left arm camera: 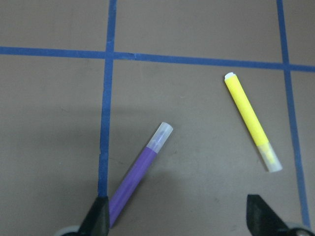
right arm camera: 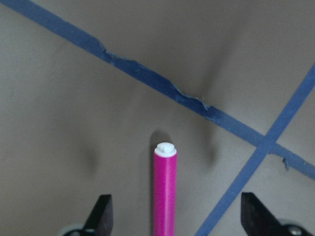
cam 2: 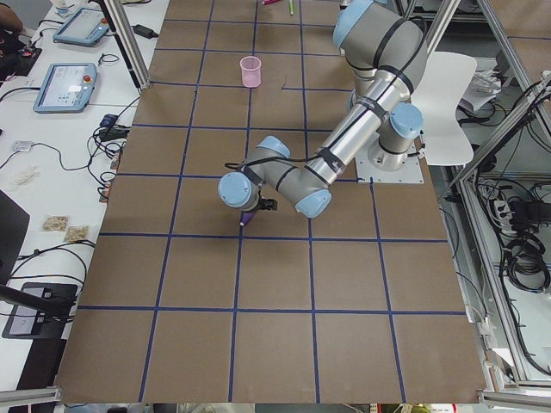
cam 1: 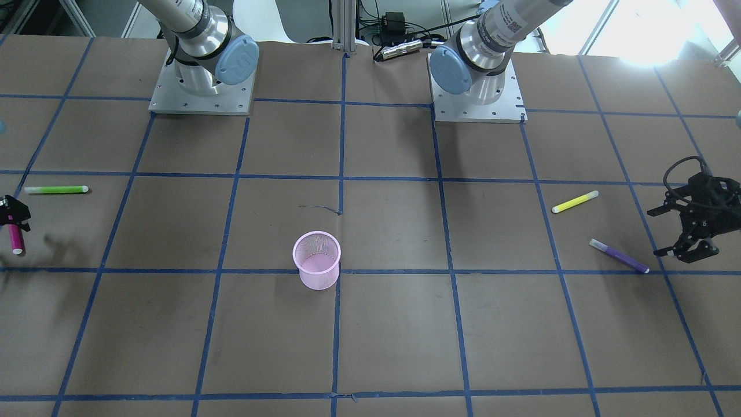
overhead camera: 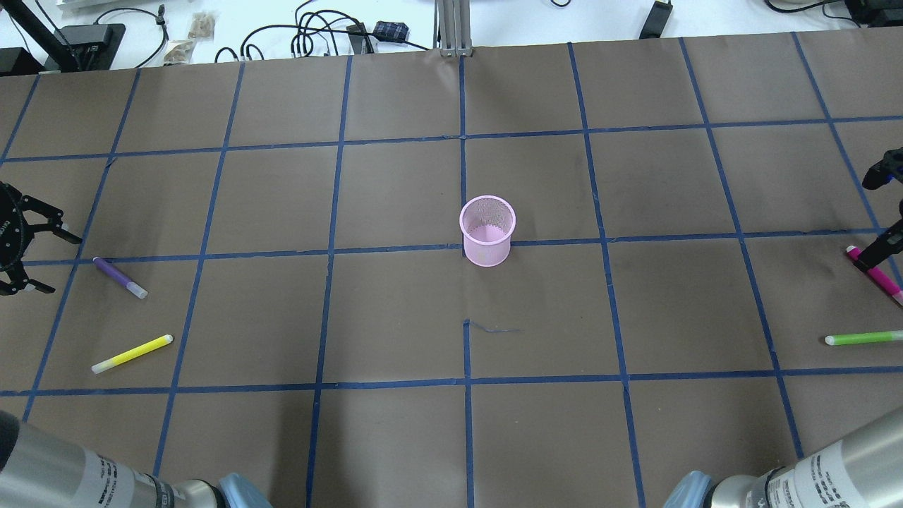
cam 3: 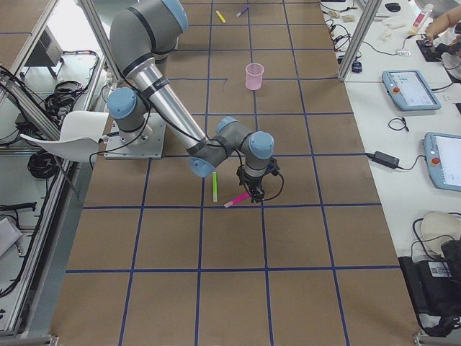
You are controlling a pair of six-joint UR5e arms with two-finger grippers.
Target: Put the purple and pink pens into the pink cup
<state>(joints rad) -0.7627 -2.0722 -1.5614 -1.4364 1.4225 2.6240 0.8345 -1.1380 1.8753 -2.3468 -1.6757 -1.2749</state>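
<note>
Tabletop point(overhead camera: 395, 197): pink pen point(overhead camera: 875, 274), purple pen point(overhead camera: 120, 277) lie diagonal.
Wrist views show me what overhead crops: right fingers point(right arm camera: 102, 212) wide astride pink; left fingers point(left arm camera: 98, 214) wide beside purple.

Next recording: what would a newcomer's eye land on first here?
The pink cup stands upright and empty, alone in the middle of the table. At opposite ends each gripper is open by its pen: the right gripper straddles the pink pen, the left gripper hangs above one end of the purple pen, a yellow pen lying nearby.
</note>
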